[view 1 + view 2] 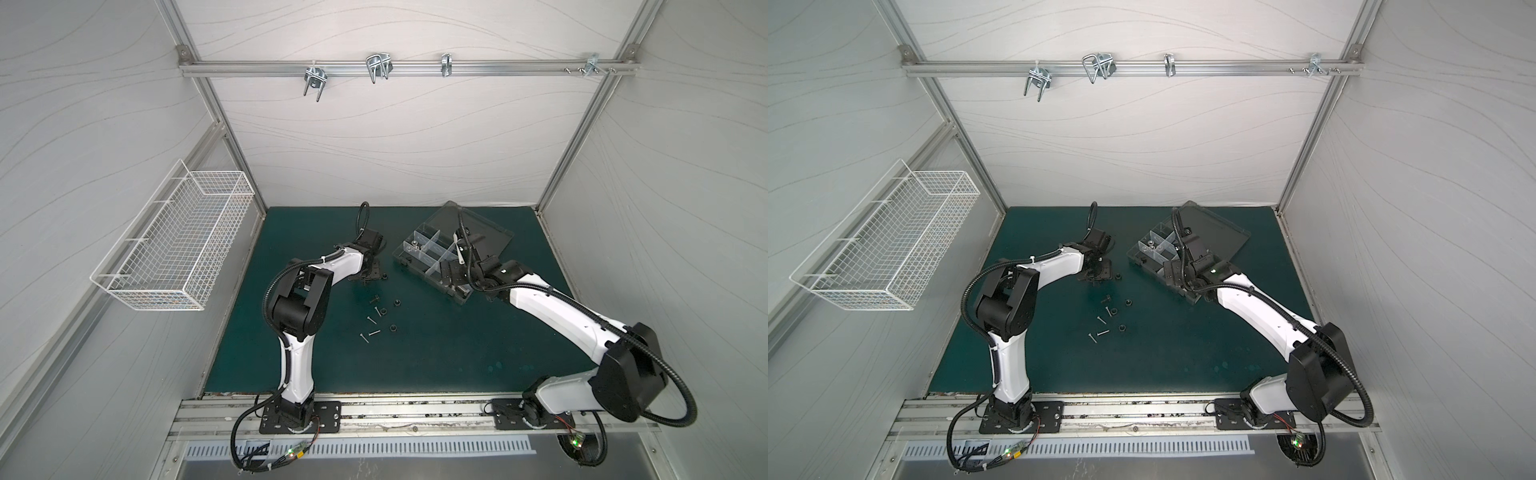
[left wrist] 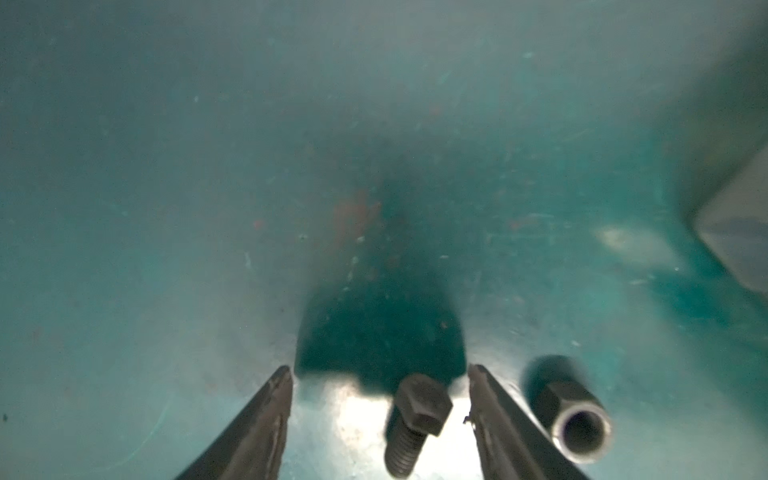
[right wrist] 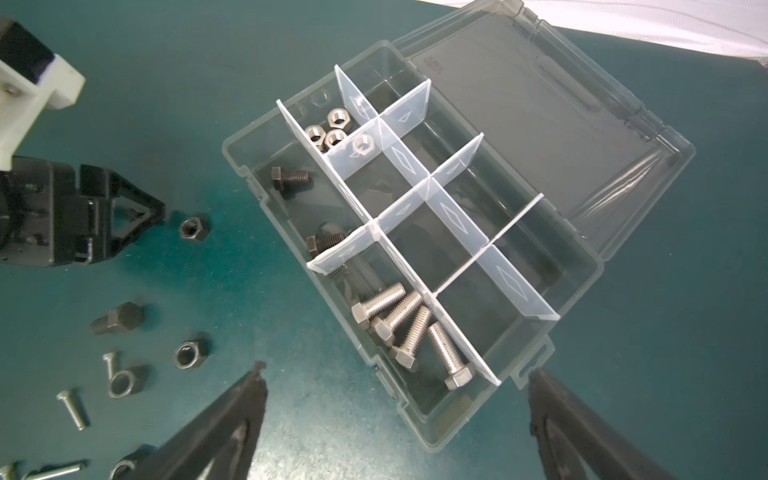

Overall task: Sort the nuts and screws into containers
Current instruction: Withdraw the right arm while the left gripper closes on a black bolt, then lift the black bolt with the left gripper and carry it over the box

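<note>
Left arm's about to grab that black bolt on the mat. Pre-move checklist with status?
1. Black bolt between the jaws of the left gripper: ok, though off-centre.
2. Left jaws open, clear of the bolt: ok, with a gap on both sides.
3. Black nut outside the jaws: ok, but close beside one finger.
4. Organizer box lid open: ok.
5. Space above the box free for the drop: not ok; the right gripper hangs over it, open and empty.

Both top views look steeply down from high over the near edge onto the whole surface (image 1: 415, 365). The left wrist camera sits very close over it, facing a black bolt (image 2: 415, 419). The right wrist camera, farther up, shares the organizer box (image 3: 453, 216) with them.
</note>
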You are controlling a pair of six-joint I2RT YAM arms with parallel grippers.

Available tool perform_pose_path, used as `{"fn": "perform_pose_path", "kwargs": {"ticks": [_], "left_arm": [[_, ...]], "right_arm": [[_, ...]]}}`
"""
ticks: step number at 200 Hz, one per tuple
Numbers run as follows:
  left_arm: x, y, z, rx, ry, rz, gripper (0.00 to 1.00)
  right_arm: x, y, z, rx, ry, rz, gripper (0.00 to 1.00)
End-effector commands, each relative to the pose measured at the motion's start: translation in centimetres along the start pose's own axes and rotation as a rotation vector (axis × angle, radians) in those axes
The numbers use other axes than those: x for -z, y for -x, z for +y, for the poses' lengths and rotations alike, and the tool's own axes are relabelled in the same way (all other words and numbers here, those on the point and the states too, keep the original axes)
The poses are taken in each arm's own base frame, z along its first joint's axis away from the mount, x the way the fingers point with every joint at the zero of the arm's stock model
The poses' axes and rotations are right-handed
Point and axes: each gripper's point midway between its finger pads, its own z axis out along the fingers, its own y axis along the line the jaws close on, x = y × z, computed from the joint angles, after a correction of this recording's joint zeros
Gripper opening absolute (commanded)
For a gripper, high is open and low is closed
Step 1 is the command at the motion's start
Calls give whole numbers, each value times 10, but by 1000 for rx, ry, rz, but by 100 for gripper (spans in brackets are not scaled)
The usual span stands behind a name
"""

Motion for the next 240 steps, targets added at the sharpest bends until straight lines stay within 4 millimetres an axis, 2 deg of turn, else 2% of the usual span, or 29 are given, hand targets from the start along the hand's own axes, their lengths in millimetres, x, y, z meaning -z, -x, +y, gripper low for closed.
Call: {"fn": "perform_pose_path", "kwargs": {"ticks": [1,46,73,127,181,214,240], "left_arm": [[0,7,4,6,39,0,65],[0,-1,3,-4,41,17,61],[-1,-7,-3,-15,27,28,47],[-6,-9,-3,-4,32,43,39],[-2,-11,-2,5,35,51,9],[3,-6,-4,-2,28,38,6],[18,3,-16,-23,4,-1,6]], "right_arm": [[9,9,-7,-24,-23,-39,99],[10,11,-7,-26,-26,-46,99],[11,15,-7,-30,-28,-58,99],[13,16,-11,-29,-44,-61,99],[13,15,-12,-31,-53,-62,99],[13,16,-13,-32,-56,-64,99],[15,17,-14,-38,-60,-73,99]]}}
